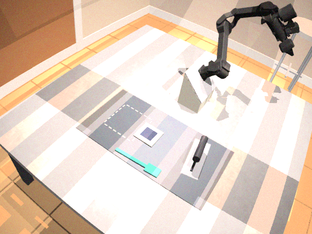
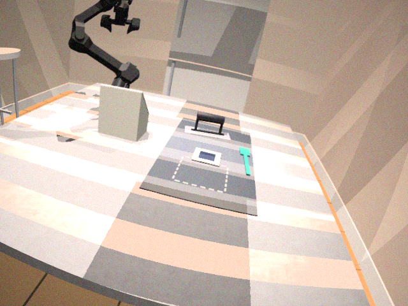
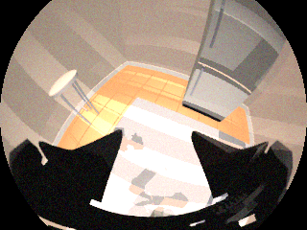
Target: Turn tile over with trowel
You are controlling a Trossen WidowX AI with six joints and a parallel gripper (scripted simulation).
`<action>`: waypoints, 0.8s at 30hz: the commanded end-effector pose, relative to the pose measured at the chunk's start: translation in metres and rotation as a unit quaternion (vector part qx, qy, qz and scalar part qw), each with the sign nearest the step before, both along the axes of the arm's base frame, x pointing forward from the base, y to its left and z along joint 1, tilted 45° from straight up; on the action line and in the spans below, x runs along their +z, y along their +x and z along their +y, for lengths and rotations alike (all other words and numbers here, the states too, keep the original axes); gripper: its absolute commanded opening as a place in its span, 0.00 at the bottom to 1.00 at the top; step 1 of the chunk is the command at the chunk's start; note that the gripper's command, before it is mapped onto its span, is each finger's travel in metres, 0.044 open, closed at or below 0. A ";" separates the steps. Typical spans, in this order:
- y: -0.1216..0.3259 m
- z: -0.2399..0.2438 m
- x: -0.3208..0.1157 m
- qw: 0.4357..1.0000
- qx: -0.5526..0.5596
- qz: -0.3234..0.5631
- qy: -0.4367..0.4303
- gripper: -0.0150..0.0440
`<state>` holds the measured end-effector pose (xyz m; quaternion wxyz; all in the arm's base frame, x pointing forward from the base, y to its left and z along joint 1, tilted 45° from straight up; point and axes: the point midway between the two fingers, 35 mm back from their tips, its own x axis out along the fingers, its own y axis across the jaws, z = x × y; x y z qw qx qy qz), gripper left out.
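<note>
The white tile [image 1: 148, 134] [image 2: 206, 155] lies flat on the mat [image 1: 216, 171] [image 2: 197, 201], its dark blue marked side up. It lies mostly outside the dashed outline [image 1: 115, 130] [image 2: 225, 184], over its near-tile edge. A tool with a black bar handle [image 1: 201, 148] [image 2: 210, 117] raised over a flat pale blade [image 1: 187, 168] [image 2: 188, 130], seemingly the trowel, rests on the mat beyond the tile. A flat teal spatula-shaped piece [image 1: 152, 169] [image 2: 247, 163] lies near the mat's long edge. My gripper [image 2: 119, 32] [image 3: 157, 134] is open and empty, high above the table, far from the tools and tile.
A grey wedge-shaped block [image 1: 186, 96] [image 2: 119, 113] stands on the table between the arm's base and the mat. A round stool [image 2: 7, 52] [image 3: 63, 82] and a tall grey fridge-like cabinet [image 2: 210, 79] [image 3: 218, 91] stand beyond the table.
</note>
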<state>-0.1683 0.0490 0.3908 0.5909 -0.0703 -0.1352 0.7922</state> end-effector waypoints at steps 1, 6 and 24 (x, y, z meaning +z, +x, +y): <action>0.000 0.000 0.000 1.000 0.000 0.000 0.000 0.89; 0.000 0.000 0.000 1.000 0.000 0.000 0.000 0.67; 0.000 0.000 0.000 1.000 0.000 0.000 0.000 0.29</action>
